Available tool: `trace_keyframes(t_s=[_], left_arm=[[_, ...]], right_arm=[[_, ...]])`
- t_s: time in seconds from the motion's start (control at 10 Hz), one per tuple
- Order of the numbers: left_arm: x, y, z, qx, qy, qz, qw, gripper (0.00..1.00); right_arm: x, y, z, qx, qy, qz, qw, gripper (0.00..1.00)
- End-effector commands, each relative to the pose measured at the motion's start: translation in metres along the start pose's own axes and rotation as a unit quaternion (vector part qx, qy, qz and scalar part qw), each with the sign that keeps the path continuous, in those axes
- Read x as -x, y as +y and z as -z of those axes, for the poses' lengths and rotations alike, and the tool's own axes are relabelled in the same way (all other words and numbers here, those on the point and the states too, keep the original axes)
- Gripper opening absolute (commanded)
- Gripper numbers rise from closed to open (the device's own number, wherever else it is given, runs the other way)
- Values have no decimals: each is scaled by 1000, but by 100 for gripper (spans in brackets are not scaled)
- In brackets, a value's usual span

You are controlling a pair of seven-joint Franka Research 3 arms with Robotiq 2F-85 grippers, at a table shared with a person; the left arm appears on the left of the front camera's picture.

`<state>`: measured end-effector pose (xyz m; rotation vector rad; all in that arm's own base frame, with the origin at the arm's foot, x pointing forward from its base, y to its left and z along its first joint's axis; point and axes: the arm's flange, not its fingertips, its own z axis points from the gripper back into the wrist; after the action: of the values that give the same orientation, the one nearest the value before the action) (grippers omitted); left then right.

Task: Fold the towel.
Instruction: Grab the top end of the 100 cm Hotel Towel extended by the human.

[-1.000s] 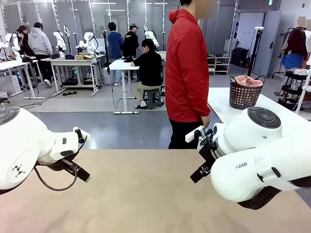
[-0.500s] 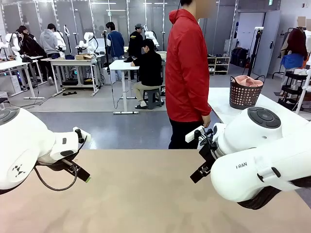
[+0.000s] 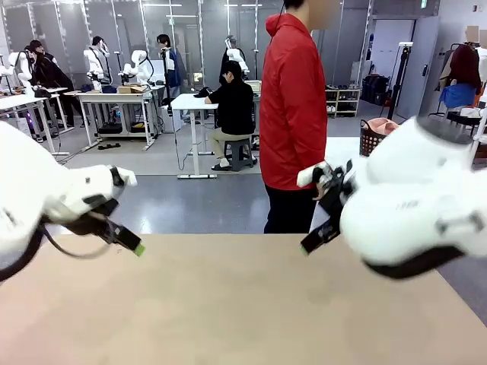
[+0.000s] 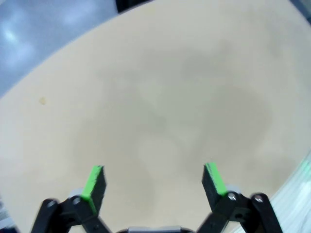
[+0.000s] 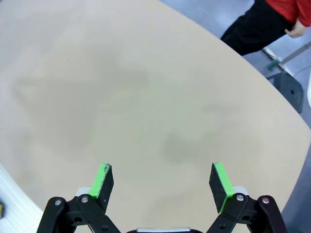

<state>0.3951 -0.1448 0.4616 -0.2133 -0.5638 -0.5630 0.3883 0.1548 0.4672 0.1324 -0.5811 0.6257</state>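
The salmon-pink towel [image 3: 385,124] lies bunched in a black basket [image 3: 370,139] on another table at the far right, mostly hidden behind my right arm. Over the bare tan table [image 3: 228,304], my left gripper [image 3: 125,239] hangs near the far left edge. In its wrist view the left gripper [image 4: 154,177] is open, with only tabletop between its green pads. My right gripper [image 3: 318,237] hovers at the far right and also stands open with nothing held in the wrist view [image 5: 162,180]. Both arms look motion-blurred.
A person in a red jacket [image 3: 293,106] stands at the table's far edge, side-on, and one hand [image 5: 295,33] shows in the right wrist view. Other people and work tables [image 3: 114,99] stand well behind.
Both arms have lifted and swung upward in the front view. The right arm now covers most of the basket. The person in red has hardly moved.
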Motion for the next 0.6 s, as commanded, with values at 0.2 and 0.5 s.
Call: trace_keyframes(t_s=[0.2, 0.5], left_arm=[[8, 98, -109, 193, 44, -82, 977, 100], [67, 172, -144, 339, 11, -109, 934, 100]], right_arm=[[12, -87, -91, -198, 2, 89, 976, 100], [79, -149, -111, -335, -38, 132, 932, 100]])
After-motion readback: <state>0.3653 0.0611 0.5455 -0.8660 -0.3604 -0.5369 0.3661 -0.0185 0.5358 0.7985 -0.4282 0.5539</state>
